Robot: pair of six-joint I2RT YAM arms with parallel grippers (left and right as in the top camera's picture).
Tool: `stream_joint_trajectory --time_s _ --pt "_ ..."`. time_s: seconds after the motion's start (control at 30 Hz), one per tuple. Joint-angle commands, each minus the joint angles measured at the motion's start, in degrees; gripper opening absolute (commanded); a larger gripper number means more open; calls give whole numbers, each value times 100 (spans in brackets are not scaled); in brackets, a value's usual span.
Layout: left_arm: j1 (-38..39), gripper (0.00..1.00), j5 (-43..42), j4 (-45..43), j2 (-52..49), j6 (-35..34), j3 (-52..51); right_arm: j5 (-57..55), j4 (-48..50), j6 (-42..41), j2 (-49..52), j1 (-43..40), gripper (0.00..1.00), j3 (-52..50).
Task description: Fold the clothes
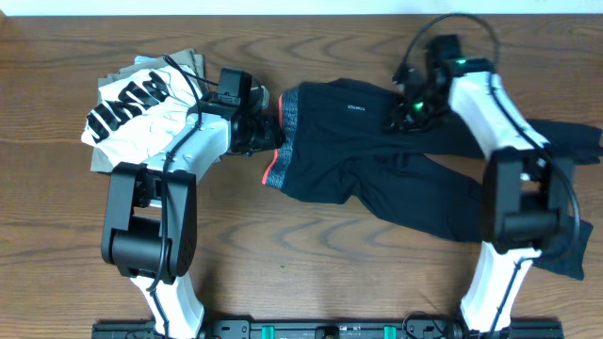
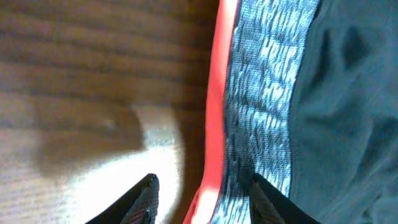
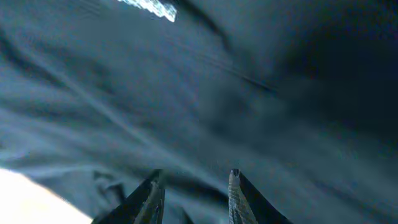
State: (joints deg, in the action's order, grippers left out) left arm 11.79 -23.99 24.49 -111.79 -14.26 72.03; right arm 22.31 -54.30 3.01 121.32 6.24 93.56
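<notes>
**Position of the work.** The long black stretchy leggings point(image 1: 377, 160) lie flat on the brown wood-grain table point(image 1: 311, 254). Their long axis runs from the 9 o'clock end, where the grey heathered waistband point(image 1: 287, 118) sits, out to the leg ends at about 4 o'clock. One leg trails past the right arm's base.

**Left gripper point(image 2: 202, 202).** It stands open at the waistband, which lies directly at its 3 o'clock in the overhead view. In the wrist view the jaws straddle the coral-red edging point(image 2: 214, 124). One finger is over bare wood and the other over the grey knit, and wood is visible in the gap, so nothing is clamped.

**Right gripper point(image 3: 193, 193).** It is low over the upper seat area, toward 12 o'clock of the garment. The jaws are somewhat apart over creased dark cloth. Whether they pinch a fold cannot be told.

**Judgement.** The left arm is the nearer to the waistband end. A fold would likely carry that end along the long axis toward 3–4 o'clock.

**Materials.** The fabric is thin, matte and limp, with shallow wrinkles, and the waistband is ribbed and firmer.

**Other items.** A white shirt with bold black lettering point(image 1: 141, 108) lies on a khaki folded garment point(image 1: 184, 61) at 9–10 o'clock, just beyond the left arm.
</notes>
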Motion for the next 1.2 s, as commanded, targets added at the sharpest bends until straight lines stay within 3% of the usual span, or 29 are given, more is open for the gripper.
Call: stream_joint_trajectory --time_s 0.0,0.27,0.67,0.87,1.03,1.17 --pt "-20 49 20 299 68 203 42 -247 79 -131 459 35 32 -39" --pt "-17 49 -133 1021 68 199 42 -1307 275 -387 743 -109 36 -39" --pt "-17 49 -131 1019 66 199 42 -1329 214 -332 673 -356 48 83" --pt "-17 49 -192 1027 68 203 42 -1357 -549 -313 57 -400 53 903" --pt "-17 54 -903 1021 68 361 42 -1355 -962 -367 -861 -509 60 1270" --pt "-17 57 -1294 1187 66 485 42 -1370 -1786 -553 -1412 -645 59 1257"
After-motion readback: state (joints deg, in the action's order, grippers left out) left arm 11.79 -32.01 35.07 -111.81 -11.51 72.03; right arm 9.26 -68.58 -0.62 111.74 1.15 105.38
